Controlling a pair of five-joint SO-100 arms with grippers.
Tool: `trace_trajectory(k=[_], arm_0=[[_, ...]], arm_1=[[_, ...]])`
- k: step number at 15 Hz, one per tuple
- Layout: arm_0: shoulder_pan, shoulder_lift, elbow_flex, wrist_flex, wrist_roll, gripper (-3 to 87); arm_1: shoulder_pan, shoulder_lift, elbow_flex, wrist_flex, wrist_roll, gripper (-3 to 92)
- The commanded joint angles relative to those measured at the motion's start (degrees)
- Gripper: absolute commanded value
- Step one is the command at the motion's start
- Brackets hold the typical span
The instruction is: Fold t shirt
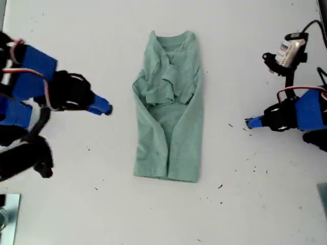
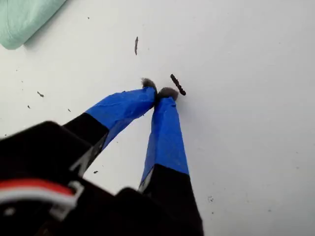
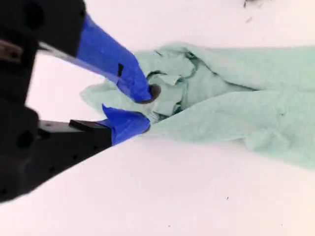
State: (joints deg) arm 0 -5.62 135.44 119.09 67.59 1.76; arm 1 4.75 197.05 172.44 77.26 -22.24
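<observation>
The pale green t shirt (image 1: 171,122) lies on the white table in the middle of the exterior view. It is folded into a narrow lengthwise strip, collar toward the top, with a sleeve bunched over the chest. My first gripper (image 1: 249,122) (image 2: 157,91) is at the exterior view's right, shut on nothing, tips down by the table and well apart from the shirt, whose corner (image 2: 22,17) shows in its wrist view. My second gripper (image 1: 104,108) (image 3: 146,109) is at the exterior view's left, jaws slightly open and empty, pointing at the shirt (image 3: 236,98) a short gap away.
Dark specks and a small dark sliver (image 2: 177,84) lie on the table beside my first gripper's tips, with more crumbs (image 1: 254,168) toward the exterior view's lower right. A metal object (image 1: 7,214) sits at the exterior view's bottom left corner.
</observation>
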Motion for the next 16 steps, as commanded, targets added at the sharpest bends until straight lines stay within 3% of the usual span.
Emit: trace_trajectory(k=[1,2,3,8,10,12,14,16], arm_0=[[3.6,50.8,54.7,-12.1,-7.0,-0.2],[6.8,66.6,63.2,-7.6,-9.5,-0.2],[8.6,69.5,66.1,-7.8,-11.6,-0.2],[4.7,64.6,61.9,-8.3,-10.9,-0.2],[8.3,41.0,41.3,-7.9,-15.0,-0.2],[11.9,11.5,13.4,-1.3,-14.1,-0.2],[14.0,-14.9,-15.1,5.7,-8.3,-0.2],[16.6,-37.2,-39.4,6.5,-1.9,-0.2]], arm_1=[[0.4,0.4,-0.4,0.2,0.5,2.4],[0.3,0.4,-0.2,0.2,0.9,2.4],[0.3,0.4,0.0,0.1,0.9,2.4],[-0.6,-4.3,-5.8,-0.3,3.3,2.4],[-2.7,-35.0,-32.1,-0.4,4.0,2.4],[-6.4,-66.1,-64.8,5.4,5.2,2.4],[-9.8,-88.1,-91.1,13.5,7.5,2.4],[-12.6,-103.5,-110.3,17.1,9.8,2.4]])
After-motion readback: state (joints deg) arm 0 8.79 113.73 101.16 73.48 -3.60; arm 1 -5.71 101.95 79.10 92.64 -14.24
